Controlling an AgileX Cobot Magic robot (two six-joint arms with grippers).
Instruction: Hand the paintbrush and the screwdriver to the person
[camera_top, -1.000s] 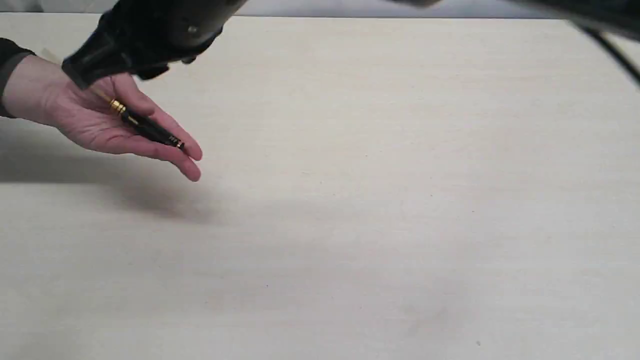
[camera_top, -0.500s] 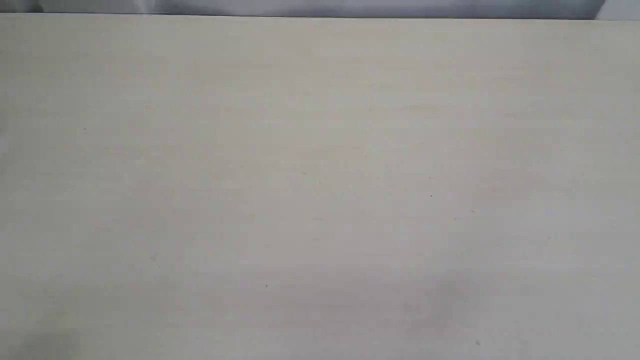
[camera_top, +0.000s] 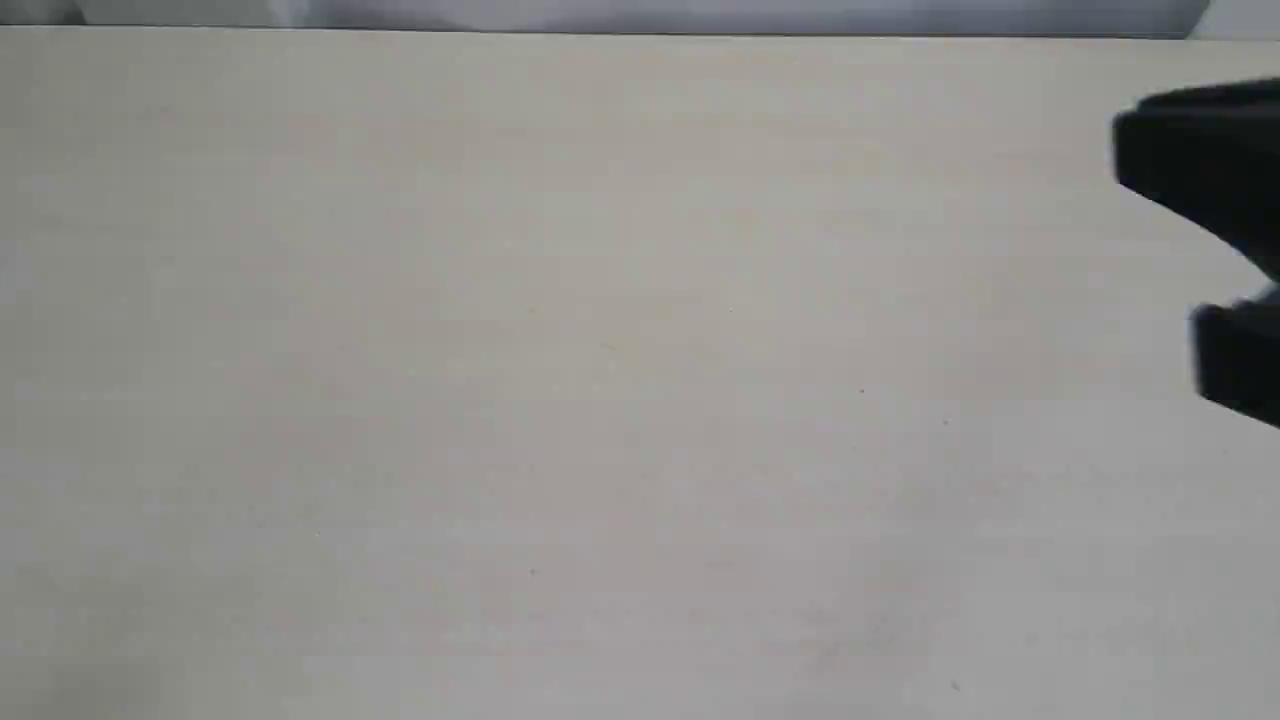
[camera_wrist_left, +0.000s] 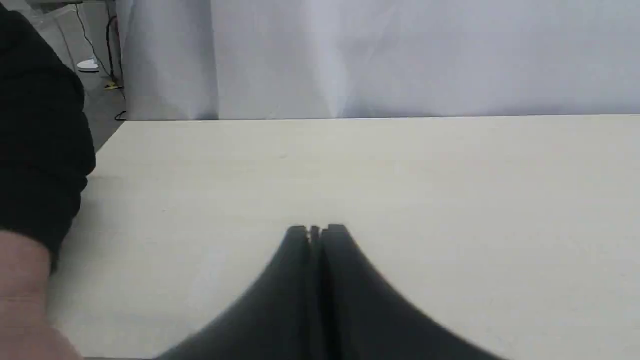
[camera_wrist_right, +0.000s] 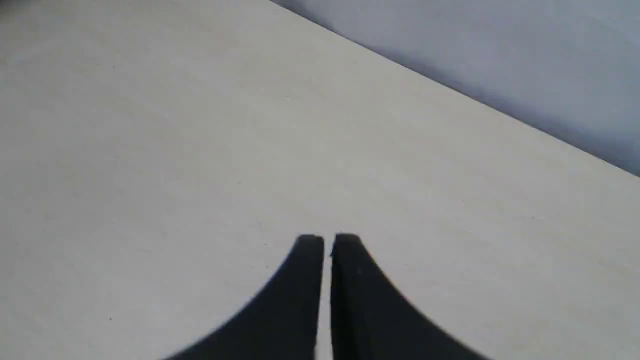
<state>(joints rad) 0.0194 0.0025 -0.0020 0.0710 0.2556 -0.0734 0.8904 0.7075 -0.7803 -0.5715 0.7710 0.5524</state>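
Person's forearm shows at the table edge, near your left gripper, jaws pressed together, empty. Your right gripper is nearly closed, empty. Paintbrush and screwdriver: you cannot tell where.

Backdrop behind table; person near its edge.

The left gripper has two matte black fingers, square-tipped and flaring wide toward their base; the right gripper looks alike. Beside the left jaws, the person shows pale pinkish skin meeting a black sleeve.
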